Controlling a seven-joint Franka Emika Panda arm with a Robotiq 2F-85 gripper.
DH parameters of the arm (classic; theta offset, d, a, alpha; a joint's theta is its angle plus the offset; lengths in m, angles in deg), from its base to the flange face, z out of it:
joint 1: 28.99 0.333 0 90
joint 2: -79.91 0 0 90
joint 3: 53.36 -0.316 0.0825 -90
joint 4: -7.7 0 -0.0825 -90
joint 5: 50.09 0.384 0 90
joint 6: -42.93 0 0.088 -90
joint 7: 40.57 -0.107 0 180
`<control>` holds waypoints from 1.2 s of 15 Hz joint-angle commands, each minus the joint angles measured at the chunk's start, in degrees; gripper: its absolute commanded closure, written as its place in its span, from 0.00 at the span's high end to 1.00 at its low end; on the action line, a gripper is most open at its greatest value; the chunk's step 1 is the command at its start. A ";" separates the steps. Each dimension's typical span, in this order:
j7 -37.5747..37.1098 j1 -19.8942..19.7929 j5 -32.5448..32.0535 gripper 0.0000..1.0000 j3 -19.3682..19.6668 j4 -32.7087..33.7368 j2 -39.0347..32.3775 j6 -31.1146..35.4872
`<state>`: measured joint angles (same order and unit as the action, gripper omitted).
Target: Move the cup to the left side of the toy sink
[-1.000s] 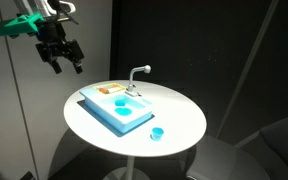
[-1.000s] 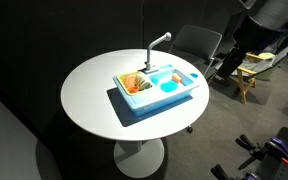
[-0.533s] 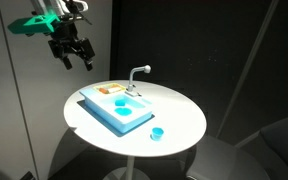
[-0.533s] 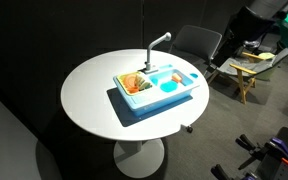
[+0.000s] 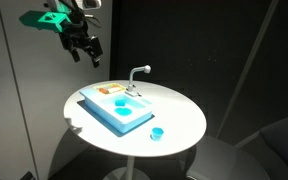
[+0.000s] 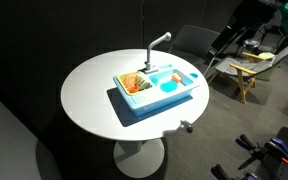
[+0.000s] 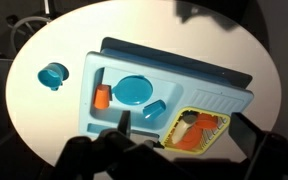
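Your hand [image 5: 87, 57] has climbed and drifted toward the toy sink [image 5: 112, 113] since a second ago. Its fingers stand apart and hold nothing. The cup [image 5: 157, 133] hasn't moved: it sits near the worktop [image 5: 184, 112] edge, just off a corner of the sink and not touching it. In the wrist view the hand is only dark shapes along the bottom. Bare worktop rings the sink on every side.

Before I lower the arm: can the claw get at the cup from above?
Probably yes. The cup stands alone on the bare table, apart from the sink, with nothing over it. The open claw hangs high, off to the side.
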<state>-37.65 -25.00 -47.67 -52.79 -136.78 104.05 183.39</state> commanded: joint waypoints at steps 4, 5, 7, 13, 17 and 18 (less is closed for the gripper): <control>1.01 -0.95 6.27 1.00 4.16 0.03 -0.51 0.09; 0.42 -1.42 6.94 1.00 4.53 0.01 -0.67 -0.38; -1.22 -2.75 7.66 1.00 4.95 -0.03 -1.07 -1.69; -5.82 -6.92 7.19 1.00 5.16 -0.53 -2.97 -4.43; -7.05 -8.90 7.20 1.00 5.71 -0.15 -4.44 -6.56; -7.43 -9.46 6.90 1.00 5.78 0.11 -4.94 -6.86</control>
<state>-43.36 -33.19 -40.61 -47.41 -137.84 100.28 178.37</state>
